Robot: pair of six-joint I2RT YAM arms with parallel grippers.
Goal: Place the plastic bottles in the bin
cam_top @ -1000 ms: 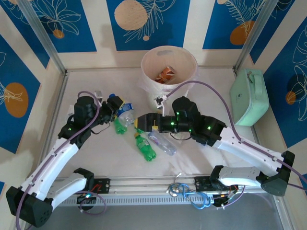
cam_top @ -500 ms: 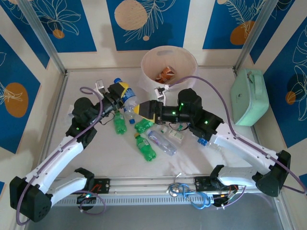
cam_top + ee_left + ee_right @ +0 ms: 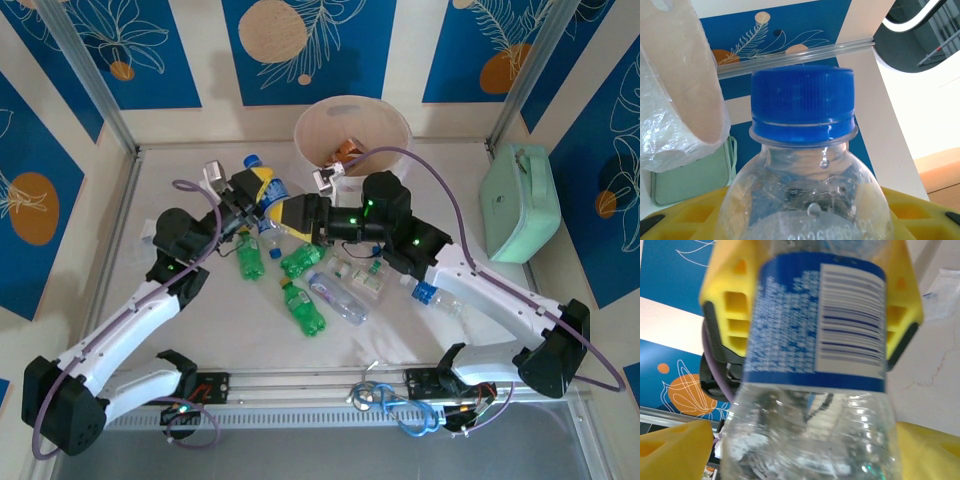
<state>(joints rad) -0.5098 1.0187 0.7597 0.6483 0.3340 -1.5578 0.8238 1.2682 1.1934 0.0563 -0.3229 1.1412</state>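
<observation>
Both arms have risen toward the bin (image 3: 302, 150); my left gripper (image 3: 260, 185) clamps the blue-capped bottle (image 3: 802, 165) for dropping, right gripper (image 3: 290, 215) wide around it.

bottles (image 3: 303, 308) before bin (image 3: 320, 125), case (image 3: 520, 205) to right

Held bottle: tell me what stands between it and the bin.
The left tool holds the bottle left of the bin. The right tool, open around the bottle's lower body, sits on the side facing the bin, partly across the way. No loose item lies between them.
</observation>
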